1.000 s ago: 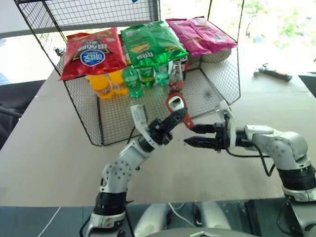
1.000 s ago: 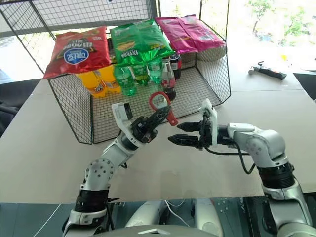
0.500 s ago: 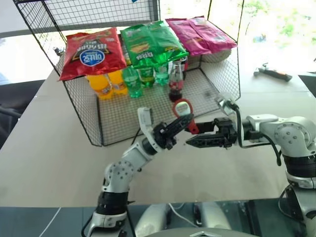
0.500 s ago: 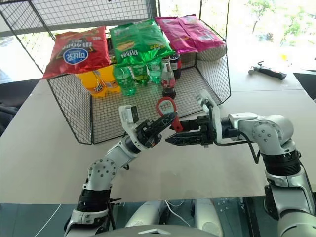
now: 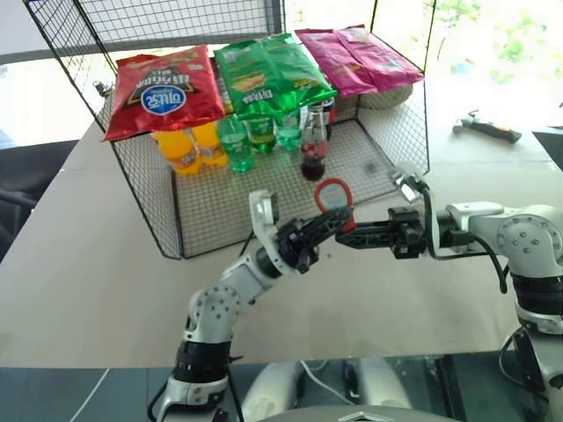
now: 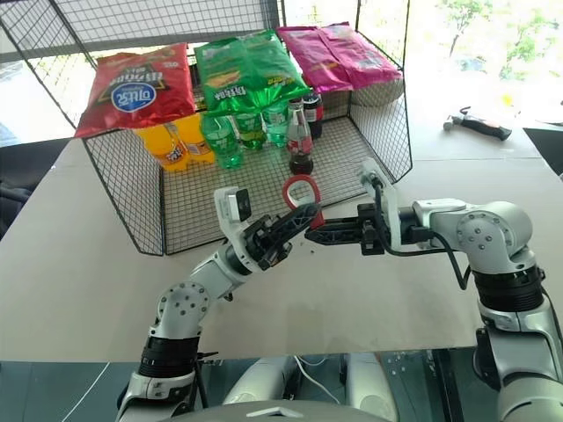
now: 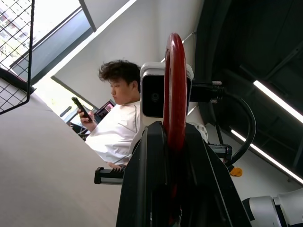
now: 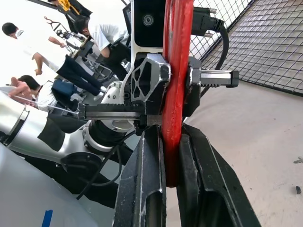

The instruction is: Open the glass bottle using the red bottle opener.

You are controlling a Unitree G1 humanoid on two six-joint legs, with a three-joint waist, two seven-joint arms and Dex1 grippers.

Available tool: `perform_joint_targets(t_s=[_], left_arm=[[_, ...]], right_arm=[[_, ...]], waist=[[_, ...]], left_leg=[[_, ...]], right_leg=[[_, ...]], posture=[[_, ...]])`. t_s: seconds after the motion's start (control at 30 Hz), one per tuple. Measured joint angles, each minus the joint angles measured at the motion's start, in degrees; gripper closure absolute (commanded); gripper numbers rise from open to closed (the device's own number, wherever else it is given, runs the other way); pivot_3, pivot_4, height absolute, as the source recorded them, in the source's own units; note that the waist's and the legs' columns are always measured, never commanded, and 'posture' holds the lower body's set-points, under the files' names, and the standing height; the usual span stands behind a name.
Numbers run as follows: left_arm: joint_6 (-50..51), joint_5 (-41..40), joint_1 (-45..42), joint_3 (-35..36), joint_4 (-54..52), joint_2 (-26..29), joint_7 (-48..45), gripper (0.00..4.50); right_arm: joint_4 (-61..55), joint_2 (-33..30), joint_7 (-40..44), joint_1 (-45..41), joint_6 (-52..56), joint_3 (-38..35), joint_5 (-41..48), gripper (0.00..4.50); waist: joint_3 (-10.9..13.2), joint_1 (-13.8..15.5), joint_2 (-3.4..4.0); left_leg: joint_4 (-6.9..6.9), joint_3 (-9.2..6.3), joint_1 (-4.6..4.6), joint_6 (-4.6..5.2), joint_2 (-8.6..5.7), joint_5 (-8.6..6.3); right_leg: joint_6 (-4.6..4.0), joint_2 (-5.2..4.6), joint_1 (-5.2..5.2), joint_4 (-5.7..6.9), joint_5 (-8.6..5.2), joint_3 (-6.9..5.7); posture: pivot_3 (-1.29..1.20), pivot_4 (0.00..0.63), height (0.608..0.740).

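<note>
1. Above the table [image 5: 79,290], the left pincer [image 5: 330,221] and right pincer [image 5: 345,236] both clench the red bottle opener [image 5: 333,199].
2. At twelve o'clock from it, the glass bottle [image 5: 313,143] stands inside the wire basket [image 5: 158,215].

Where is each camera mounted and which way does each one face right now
Left eye and right eye views: on the head, looking forward and down at both arms, the wire basket and glass bottle.
Left wrist view: looks along the left gripper, shut on the red bottle opener.
Right wrist view: looks along the right gripper, also shut on the opener, with the left gripper behind.
Shared: all views show the opener held by both grippers.
</note>
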Motion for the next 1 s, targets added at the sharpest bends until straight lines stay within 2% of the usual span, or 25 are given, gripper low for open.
perform_joint_targets(t_s=[0.1,0.23,0.33,0.43,0.47,0.63,0.73,0.87,1.0], left_arm=[[-0.05,0.60,0.22,-0.02,0.00,-0.81,0.39,4.50],[-0.40,0.75,0.79,0.92,0.00,-1.20,2.15,3.13],[-0.52,0.73,1.13,2.24,-0.03,-0.77,3.43,1.84],[0.40,-0.60,2.44,3.48,-0.92,-0.03,4.61,0.35],[0.86,-0.65,2.89,3.83,-1.30,0.70,4.80,0.04],[-0.74,1.56,4.91,5.60,-6.03,3.76,7.30,0.04],[-6.32,12.03,4.94,4.69,-7.29,8.03,8.45,0.04],[-15.11,21.47,2.91,4.09,-4.60,5.14,11.01,0.04],[-26.20,33.56,-3.92,3.62,3.74,4.88,14.97,0.04]], right_arm=[[-0.30,-0.52,0.04,0.65,-0.99,0.45,-0.49,4.44],[-1.63,-1.74,0.05,2.75,-1.62,1.11,-1.55,4.50],[-1.95,-2.14,-0.53,5.27,-1.91,1.25,-2.75,4.50],[-2.25,-1.53,-4.64,8.79,-6.80,0.42,-7.62,4.50],[-2.81,-0.53,-6.47,9.94,-8.75,0.17,-9.09,4.50],[-4.92,5.21,-17.94,15.50,-20.43,-5.39,-17.89,4.50],[-6.28,6.17,-21.70,19.51,-26.96,-7.21,-22.81,4.50],[-6.44,9.64,-25.80,21.36,-31.39,-9.08,-25.70,4.50],[-6.88,11.74,-28.09,21.65,-34.89,-9.12,-28.23,4.50]], waist=[[0.00,0.00,0.00],[0.00,0.02,0.00],[0.00,0.07,0.00],[0.00,0.09,0.00],[0.00,0.01,0.00],[0.00,0.13,0.01],[-0.02,0.33,0.04],[-0.02,0.39,0.04],[-0.02,0.40,0.04]], left_leg=[[0.01,0.00,-0.01,0.00,0.00,0.00],[0.01,-0.03,-0.03,0.00,0.00,0.00],[0.03,-0.04,-0.05,0.00,0.00,0.00],[0.07,-0.01,-0.05,0.00,0.00,0.00],[0.07,-0.01,-0.04,0.00,0.00,0.00],[0.09,0.00,-0.03,-0.01,0.00,0.00],[0.07,0.05,0.01,-0.02,-0.01,0.00],[0.11,0.11,0.01,-0.02,-0.02,0.00],[0.09,0.05,0.05,-0.07,-0.01,0.03]], right_leg=[[0.01,0.00,0.00,0.00,0.01,-0.01],[0.01,0.00,-0.02,0.00,0.01,-0.03],[0.01,0.00,-0.02,0.00,0.01,-0.04],[0.03,0.00,-0.02,0.01,0.02,-0.01],[0.03,0.01,-0.02,0.03,0.02,0.00],[0.03,0.02,-0.02,0.09,0.02,0.01],[0.03,0.03,-0.01,0.09,0.02,0.04],[0.06,0.03,0.00,0.09,0.08,0.02],[0.00,0.06,0.00,0.13,0.12,-0.02]], posture=[[0.00,0.150,0.735],[0.00,0.150,0.735],[0.00,0.150,0.735],[0.00,0.150,0.735],[0.00,0.150,0.735],[0.00,0.150,0.735],[0.00,0.150,0.735],[0.00,0.150,0.735],[0.00,0.150,0.735]])
